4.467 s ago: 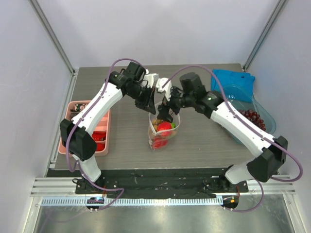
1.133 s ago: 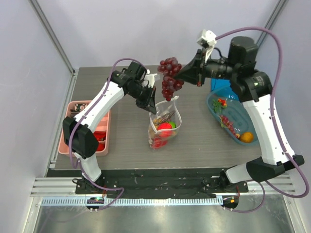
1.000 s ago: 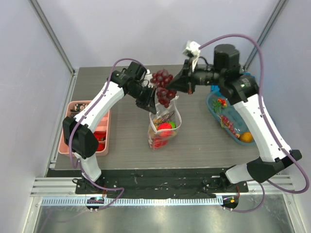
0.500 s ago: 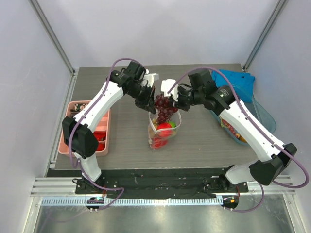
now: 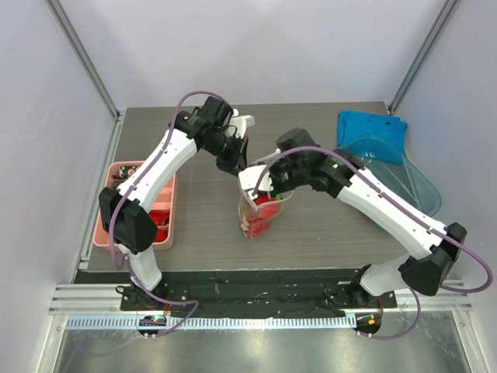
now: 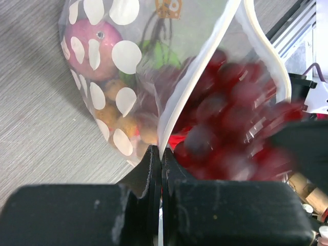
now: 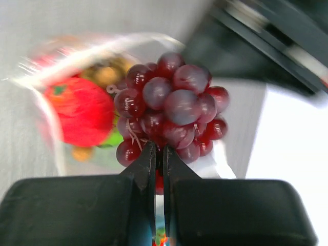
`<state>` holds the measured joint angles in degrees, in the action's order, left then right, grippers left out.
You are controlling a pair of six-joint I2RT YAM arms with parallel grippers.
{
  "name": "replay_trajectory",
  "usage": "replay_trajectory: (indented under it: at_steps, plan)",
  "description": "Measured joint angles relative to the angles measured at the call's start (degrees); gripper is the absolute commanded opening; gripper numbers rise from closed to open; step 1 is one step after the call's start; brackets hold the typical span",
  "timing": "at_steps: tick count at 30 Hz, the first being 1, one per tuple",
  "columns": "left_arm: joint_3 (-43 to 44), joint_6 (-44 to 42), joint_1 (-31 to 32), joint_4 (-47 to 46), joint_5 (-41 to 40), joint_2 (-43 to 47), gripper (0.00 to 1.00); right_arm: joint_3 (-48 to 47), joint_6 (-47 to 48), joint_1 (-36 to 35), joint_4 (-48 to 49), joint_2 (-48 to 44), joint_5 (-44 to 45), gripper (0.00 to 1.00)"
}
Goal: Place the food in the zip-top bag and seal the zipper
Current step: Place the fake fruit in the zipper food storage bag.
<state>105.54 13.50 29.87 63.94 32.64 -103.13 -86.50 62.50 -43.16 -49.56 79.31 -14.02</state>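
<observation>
The zip-top bag (image 5: 255, 221), clear with white dots, stands open at the middle of the table. My left gripper (image 5: 239, 166) is shut on its rim (image 6: 160, 154), holding the mouth up. The whitish zipper (image 6: 266, 51) curves along the mouth edge. My right gripper (image 5: 262, 197) is at the bag's mouth, shut on the dark purple grape bunch (image 7: 174, 107). In the left wrist view the grapes (image 6: 230, 128) show blurred inside the mouth. A red piece (image 7: 84, 110), a pink piece (image 6: 87, 43) and small tan pieces (image 6: 125, 125) lie in the bag.
A pink compartment tray (image 5: 132, 203) sits at the table's left edge. A clear blue-tinted tub (image 5: 415, 186) stands at the right, with a blue cloth (image 5: 371, 128) behind it. Both arms cross over the table's middle.
My right arm has swung down from high over the back of the table, carrying the grape bunch to the bag's mouth. The left gripper has kept hold of the bag's rim.
</observation>
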Motion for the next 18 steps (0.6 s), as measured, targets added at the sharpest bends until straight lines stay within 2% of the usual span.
replay_trajectory:
  at_steps: [4,11,12,14,15,16,18]
  plan:
    - [0.04,-0.09,-0.02,0.2,0.17,0.0,0.0,1.62,2.69,-3.28,-2.19,2.91,1.33,0.01]
    - [0.04,-0.2,-0.85,0.2,1.2,0.0,0.0,2.84,3.28,-3.19,-2.62,8.96,6.08,0.01]
    - [0.04,-0.22,-0.87,0.2,1.38,0.0,0.0,2.84,3.08,-3.19,-2.27,9.38,7.06,0.03]
    - [0.04,-0.24,-0.92,0.17,1.57,0.0,0.0,2.71,2.32,-3.37,-1.66,9.75,9.25,0.15]
    - [0.04,-0.26,-0.92,0.2,1.68,0.0,0.0,2.56,1.92,-3.54,-1.62,9.84,10.4,0.34]
    - [0.04,-0.28,-0.92,0.17,1.73,0.0,0.0,2.36,1.4,-3.89,-1.64,9.84,11.78,0.46]
    - [0.04,-0.26,-0.92,0.15,1.77,0.0,0.0,1.57,-0.22,-5.01,-1.95,9.84,14.32,0.61]
